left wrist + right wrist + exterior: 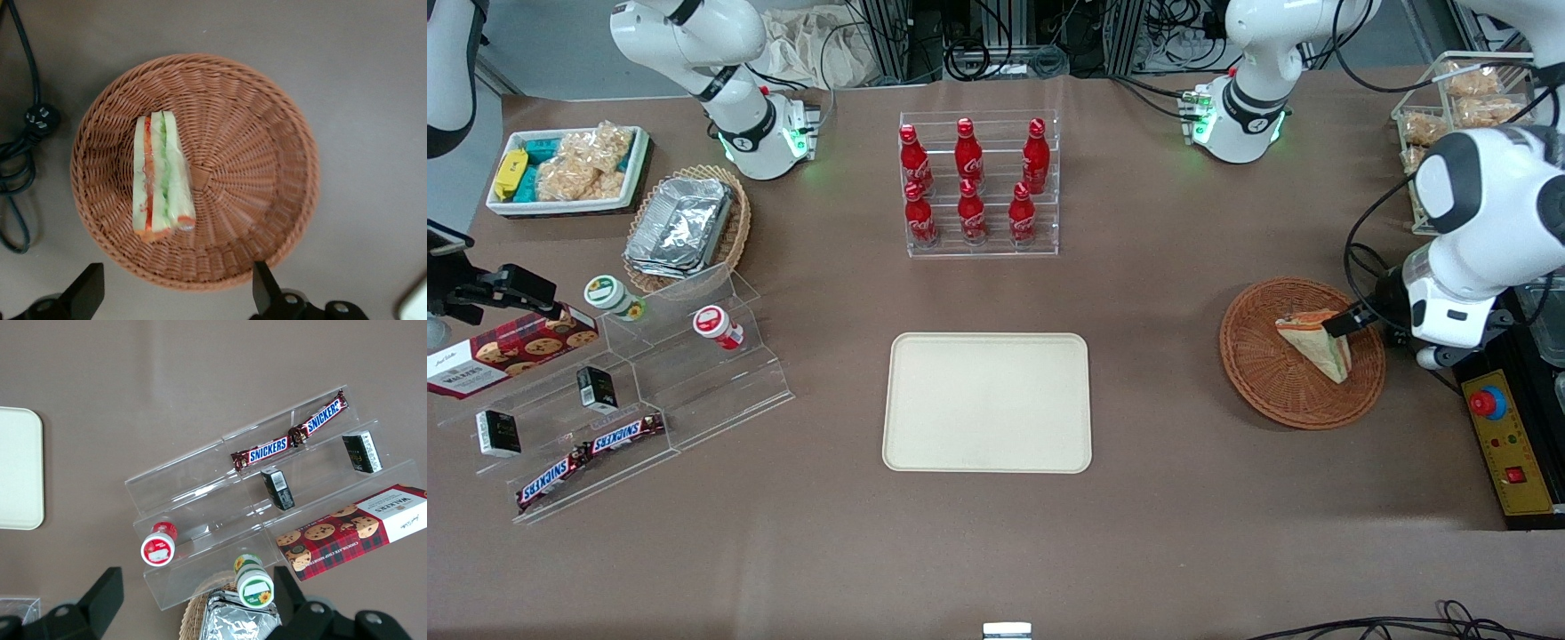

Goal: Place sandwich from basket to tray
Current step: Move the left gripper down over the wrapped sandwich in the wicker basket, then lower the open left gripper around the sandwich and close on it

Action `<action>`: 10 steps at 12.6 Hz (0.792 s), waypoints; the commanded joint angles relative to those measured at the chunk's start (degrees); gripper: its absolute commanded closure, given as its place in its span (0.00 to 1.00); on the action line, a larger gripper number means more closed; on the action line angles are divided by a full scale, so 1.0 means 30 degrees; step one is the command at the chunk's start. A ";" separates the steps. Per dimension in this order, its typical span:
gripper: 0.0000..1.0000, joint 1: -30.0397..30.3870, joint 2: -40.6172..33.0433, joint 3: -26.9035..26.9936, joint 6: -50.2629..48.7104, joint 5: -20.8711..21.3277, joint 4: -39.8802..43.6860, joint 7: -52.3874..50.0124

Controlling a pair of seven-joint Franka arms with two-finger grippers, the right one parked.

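The gripper [175, 293] is held wide open, empty, above the basket's [267, 173] three-o'clock half, straddling the sandwich [162, 177] for grasping.

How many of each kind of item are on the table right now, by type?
Sandwich in the basket: 1
Tray: 1
Red bottles: 6
Snickers bars: 2
Small dark boxes: 2
Round-lidded cups: 2
Cookie box: 1
Total: 16, counting the basket
The gripper hovers open over the basket.
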 commanded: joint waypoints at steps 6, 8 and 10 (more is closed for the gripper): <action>0.00 -0.0023 0.3803 0.0781 0.4889 0.0259 -0.1162 -0.2423; 0.00 -0.0023 0.4593 0.0842 0.5799 0.0259 -0.1279 -0.2453; 0.01 -0.0023 0.4716 0.0842 0.5921 0.0259 -0.1280 -0.2453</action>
